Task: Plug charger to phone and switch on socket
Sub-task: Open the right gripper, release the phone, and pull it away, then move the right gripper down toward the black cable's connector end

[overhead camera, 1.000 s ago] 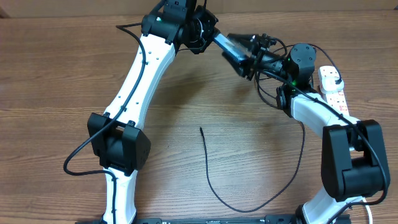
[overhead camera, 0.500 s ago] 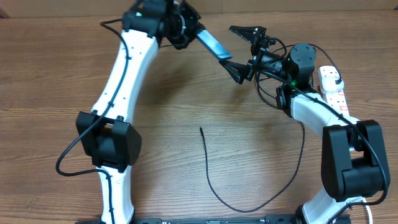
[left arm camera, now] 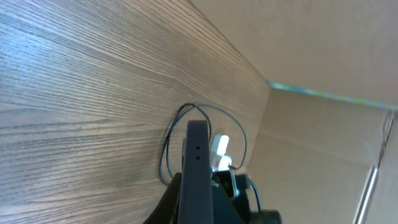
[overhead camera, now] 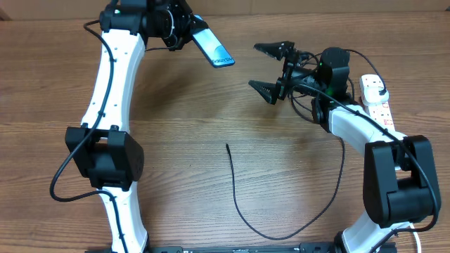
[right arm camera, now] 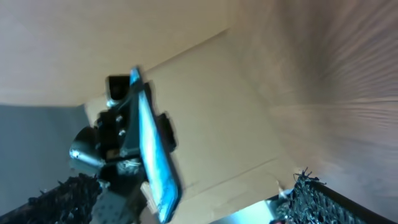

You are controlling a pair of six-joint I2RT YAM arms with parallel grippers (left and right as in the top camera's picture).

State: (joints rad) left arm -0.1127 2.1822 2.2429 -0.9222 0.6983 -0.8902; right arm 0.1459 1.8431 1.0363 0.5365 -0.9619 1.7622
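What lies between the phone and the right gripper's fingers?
Nothing. In the overhead view, only bare table shows between the phone and the open right gripper.

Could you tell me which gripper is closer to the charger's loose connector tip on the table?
Right. The right gripper hangs open beyond and right of the connector tip; the left gripper, shut on the phone, is farther back-left.

Place: robot test bench, lab-like workroom.
Surface: wood-grain table (overhead camera: 295,176).
Fixtures: two white-and-black jointed arms, left arm (overhead camera: 105,77) and right arm (overhead camera: 355,126), bases at the near table edge, cabling exposed.
Backdrop: plain cardboard-brown panels (left arm camera: 323,50) along the far side.
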